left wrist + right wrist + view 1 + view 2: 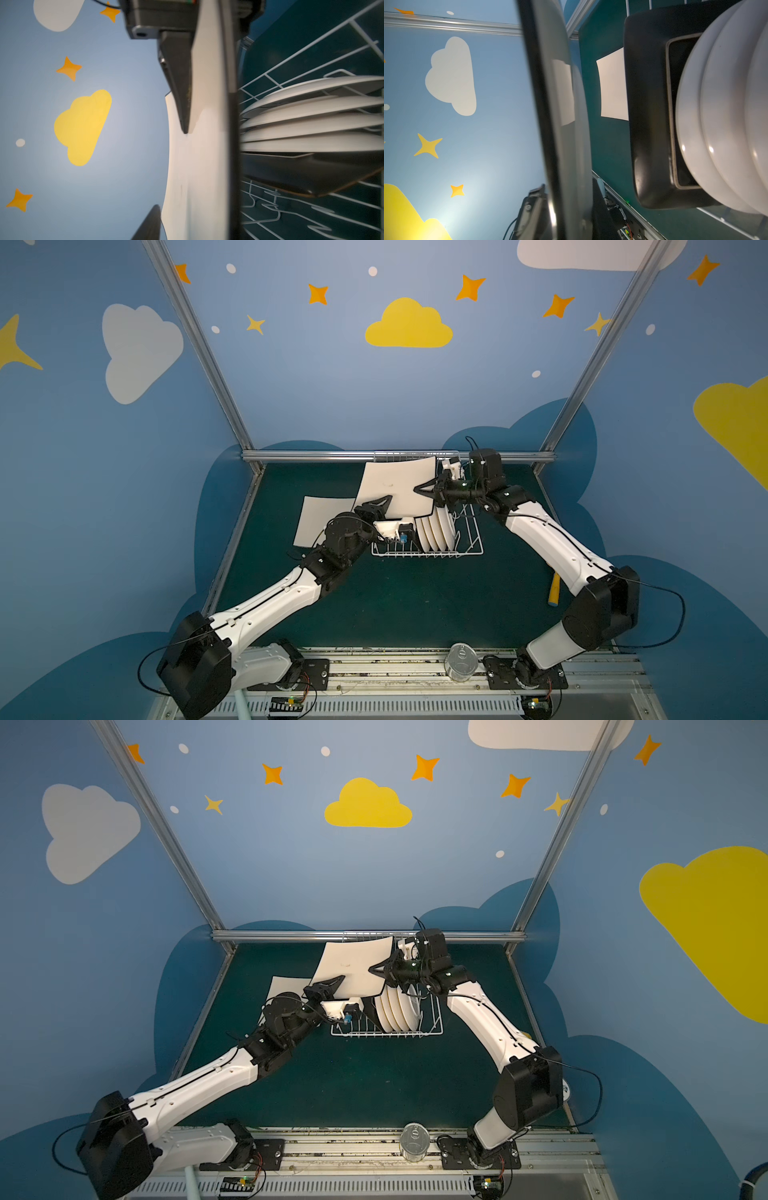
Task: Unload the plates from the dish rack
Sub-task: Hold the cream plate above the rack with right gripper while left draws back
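In both top views a large cream square plate (pixel 395 485) (pixel 353 965) hangs tilted over the far end of the white wire dish rack (pixel 469 547). My right gripper (pixel 422 489) is shut on its right edge. Around its lower left edge my left gripper (pixel 380 504) stands open; one finger (pixel 149 224) sits just clear of the plate's face (pixel 207 166). Several round white plates (pixel 436 531) (pixel 311 124) stand upright in the rack, beside a black square plate (pixel 648 124) (pixel 301 176). A second cream square plate (pixel 320 518) lies flat on the mat left of the rack.
A clear cup (pixel 459 659) stands on the front rail between the arm bases. A yellow-handled tool (pixel 555 591) lies at the mat's right edge under the right arm. The aluminium frame bar (pixel 311 456) runs just behind the rack.
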